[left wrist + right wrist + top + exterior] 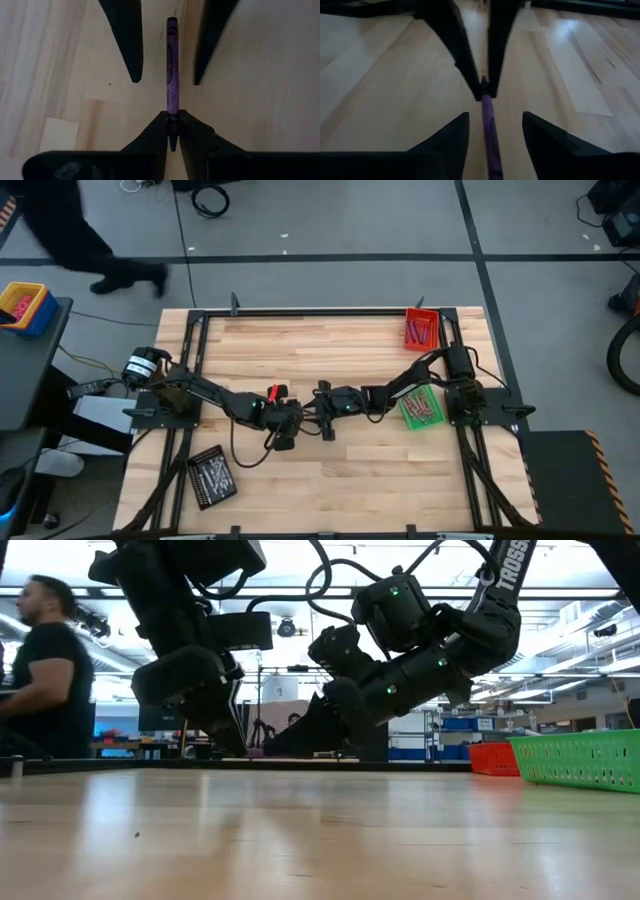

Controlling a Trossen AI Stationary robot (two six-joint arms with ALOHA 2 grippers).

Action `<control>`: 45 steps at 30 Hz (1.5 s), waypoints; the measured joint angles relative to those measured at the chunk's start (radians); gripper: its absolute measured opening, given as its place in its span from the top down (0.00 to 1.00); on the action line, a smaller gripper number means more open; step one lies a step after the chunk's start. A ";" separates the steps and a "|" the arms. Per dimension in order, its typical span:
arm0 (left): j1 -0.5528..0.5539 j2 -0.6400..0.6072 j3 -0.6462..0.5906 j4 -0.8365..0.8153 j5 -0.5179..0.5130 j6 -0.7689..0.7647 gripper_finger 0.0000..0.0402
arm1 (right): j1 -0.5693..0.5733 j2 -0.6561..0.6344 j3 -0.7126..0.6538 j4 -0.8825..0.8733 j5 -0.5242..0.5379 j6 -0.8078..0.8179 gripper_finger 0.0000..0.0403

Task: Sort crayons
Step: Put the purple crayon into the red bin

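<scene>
Mid-surface, above the wood: left gripper point(170, 131) clamped on one end of a purple crayon point(172, 70); right gripper point(492, 131) spread wide, fingers either side of the crayon, not touching.

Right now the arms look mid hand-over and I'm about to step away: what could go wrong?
1. The left gripper pinches only the tip of the purple crayon; a nudge could tilt it or snap it.
2. The right gripper straddles the crayon with open fingers; closing off-centre might knock it loose.
3. If the left gripper releases early, the crayon could drop onto the table.
</scene>
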 joint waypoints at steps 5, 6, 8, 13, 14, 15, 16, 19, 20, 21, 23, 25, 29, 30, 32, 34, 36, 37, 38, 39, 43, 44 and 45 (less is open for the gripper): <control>0.000 0.000 0.000 0.003 -0.001 0.000 0.88 | -0.018 0.000 0.000 -0.017 -0.009 0.025 0.65; 0.000 0.000 0.000 0.003 -0.001 0.000 0.88 | -0.019 0.000 0.000 -0.020 -0.010 0.025 0.67; 0.000 0.000 0.000 0.003 -0.001 0.000 0.88 | -0.020 0.000 0.000 -0.025 -0.011 0.025 0.71; 0.002 0.000 0.000 0.003 -0.001 0.000 0.88 | -0.021 0.000 0.000 -0.036 -0.042 0.025 0.75; 0.003 0.000 0.000 0.002 -0.001 0.000 0.88 | -0.021 0.000 0.000 -0.036 -0.044 0.025 0.75; 0.003 0.000 0.000 0.003 -0.001 0.000 0.88 | -0.020 0.000 0.000 -0.037 -0.048 0.025 0.75; 0.003 0.000 0.000 0.002 -0.001 0.000 0.88 | -0.020 0.000 0.000 -0.040 -0.050 0.025 0.75; 0.003 0.000 0.000 0.003 -0.001 0.000 0.88 | -0.020 0.000 0.000 -0.041 -0.039 0.025 0.75; 0.003 0.000 0.000 0.003 -0.001 0.000 0.88 | -0.020 0.000 0.000 -0.041 -0.031 0.025 0.75; 0.003 0.000 0.000 0.003 -0.002 0.000 0.88 | -0.020 0.000 0.000 -0.041 -0.025 0.026 0.75; 0.004 0.000 0.000 0.006 -0.002 -0.001 0.88 | -0.020 0.000 0.000 -0.041 -0.024 0.027 0.75; 0.004 0.000 0.000 0.009 -0.001 -0.001 0.88 | -0.020 0.000 0.000 -0.041 -0.035 0.027 0.76; 0.004 0.000 0.000 0.009 -0.003 -0.001 0.88 | -0.020 0.000 0.000 -0.041 -0.036 0.027 0.81; 0.004 0.000 0.000 0.009 -0.004 -0.001 0.88 | -0.020 0.000 0.000 -0.041 -0.036 0.026 0.83; 0.004 0.000 0.000 0.009 -0.005 -0.001 0.88 | -0.019 0.000 0.000 -0.042 -0.038 0.024 0.88; 0.004 0.000 0.000 0.008 -0.004 -0.001 0.88 | -0.019 0.000 0.000 -0.042 -0.040 0.024 0.92; 0.004 0.000 0.000 0.008 -0.004 -0.001 0.87 | -0.019 0.000 0.000 -0.043 -0.041 0.019 0.94; 0.004 0.000 0.000 0.008 -0.004 -0.001 0.87 | -0.019 0.000 0.000 -0.043 -0.041 0.017 0.94; 0.004 0.000 0.000 0.008 -0.005 -0.003 0.87 | -0.019 0.000 0.000 -0.043 -0.041 0.018 0.94; 0.004 0.000 0.000 0.008 -0.004 -0.005 0.86 | -0.019 0.000 0.000 -0.043 -0.041 0.018 0.94; 0.004 -0.026 0.017 -0.057 0.001 -0.013 0.79 | -0.019 0.000 0.000 -0.043 -0.034 0.018 0.92; 0.004 -0.035 0.031 -0.088 0.001 -0.017 0.77 | -0.020 0.000 0.000 -0.043 -0.034 0.018 0.91; 0.004 -0.047 0.047 -0.121 0.002 -0.023 0.74 | -0.022 0.000 0.000 -0.043 -0.033 0.018 0.91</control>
